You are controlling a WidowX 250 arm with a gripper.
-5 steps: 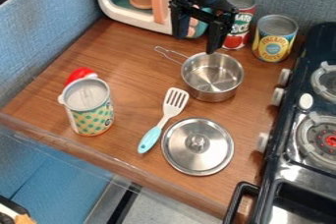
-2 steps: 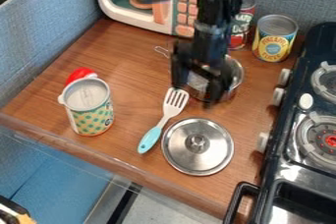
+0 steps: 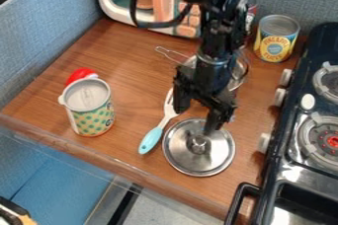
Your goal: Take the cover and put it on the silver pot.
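My gripper (image 3: 194, 120) hangs open over the upper part of the silver cover (image 3: 206, 161), its two fingers spread apart, with nothing between them. The cover lies flat on the wooden counter, its round knob facing up just below the fingertips. Behind the gripper and arm stands the silver pot (image 3: 236, 78), largely hidden; part of its right rim and its wire handle, pointing to the upper left, show.
A spatula (image 3: 153, 136) lies just left of the cover. On the counter (image 3: 132, 71) stand a dotted can (image 3: 91, 113) at left and a yellow can (image 3: 276, 39) behind. A toy stove (image 3: 290, 169) borders the right, a toy microwave (image 3: 119, 11) the back.
The gripper has come down the view from above the pot to the cover's upper edge. The arm now hides much of the pot. Cover, pot and spatula have stayed in place.
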